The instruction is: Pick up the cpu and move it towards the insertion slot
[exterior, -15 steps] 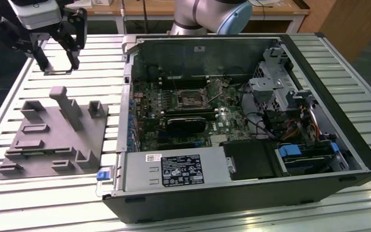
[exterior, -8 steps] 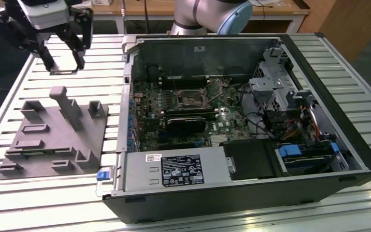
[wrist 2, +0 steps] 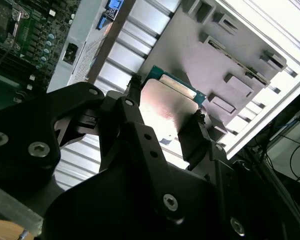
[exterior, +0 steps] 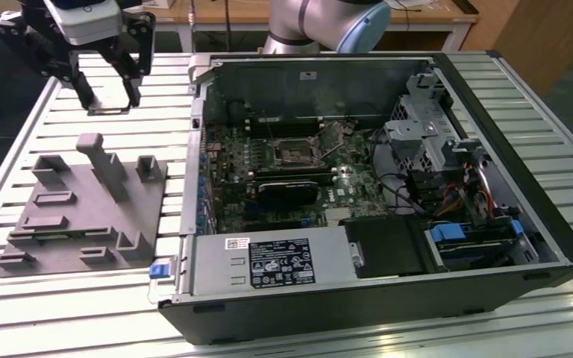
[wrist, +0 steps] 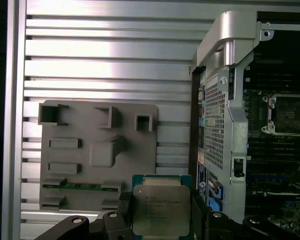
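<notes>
1. My claw (exterior: 110, 101) is clamped on the cpu (wrist: 161, 209), pinching it across two opposite edges. I hang above the slatted worktop (exterior: 68, 127), beyond the grey moulded block (exterior: 83, 216).
2. The insertion slot (exterior: 292, 149) sits on the board inside the open computer case (exterior: 366, 313), well apart from me.
3. The case wall (wrist: 225, 45) stands between chip and socket, so I judge this carry wants height enough to clear it.
4. Thin edges give little purchase. A smooth, level carry with firm pressure should stop the chip twisting.
5. The socket's shiny frame, seen in the first wrist view, is my guide for squaring up.
</notes>
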{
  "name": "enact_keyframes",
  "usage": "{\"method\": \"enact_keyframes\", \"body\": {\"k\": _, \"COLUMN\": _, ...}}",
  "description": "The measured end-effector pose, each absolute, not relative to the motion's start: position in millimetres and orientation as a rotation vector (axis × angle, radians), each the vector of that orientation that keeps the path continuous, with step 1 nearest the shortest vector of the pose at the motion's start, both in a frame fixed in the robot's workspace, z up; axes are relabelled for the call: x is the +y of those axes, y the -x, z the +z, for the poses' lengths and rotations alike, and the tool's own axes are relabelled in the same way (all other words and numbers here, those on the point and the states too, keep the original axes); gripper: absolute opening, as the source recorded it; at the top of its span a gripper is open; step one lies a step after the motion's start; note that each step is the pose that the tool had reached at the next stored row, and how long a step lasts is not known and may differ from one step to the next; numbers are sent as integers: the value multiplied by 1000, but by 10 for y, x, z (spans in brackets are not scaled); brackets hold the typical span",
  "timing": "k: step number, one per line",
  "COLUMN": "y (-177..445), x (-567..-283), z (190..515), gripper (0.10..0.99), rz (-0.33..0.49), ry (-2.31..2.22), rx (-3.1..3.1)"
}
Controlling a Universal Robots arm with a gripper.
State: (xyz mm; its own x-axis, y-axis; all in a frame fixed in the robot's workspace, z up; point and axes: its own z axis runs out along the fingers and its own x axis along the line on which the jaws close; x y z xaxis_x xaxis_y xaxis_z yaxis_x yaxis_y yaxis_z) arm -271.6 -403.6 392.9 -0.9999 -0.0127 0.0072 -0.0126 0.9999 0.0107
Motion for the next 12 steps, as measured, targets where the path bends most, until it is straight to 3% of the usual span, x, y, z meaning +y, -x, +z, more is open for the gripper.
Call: {"method": "enact_keyframes", "body": {"k": 12, "y": 2552, "x": -4035, "z": 3929, "gripper": 545, "rz": -17, "ry": -20, "rx": -3134}}
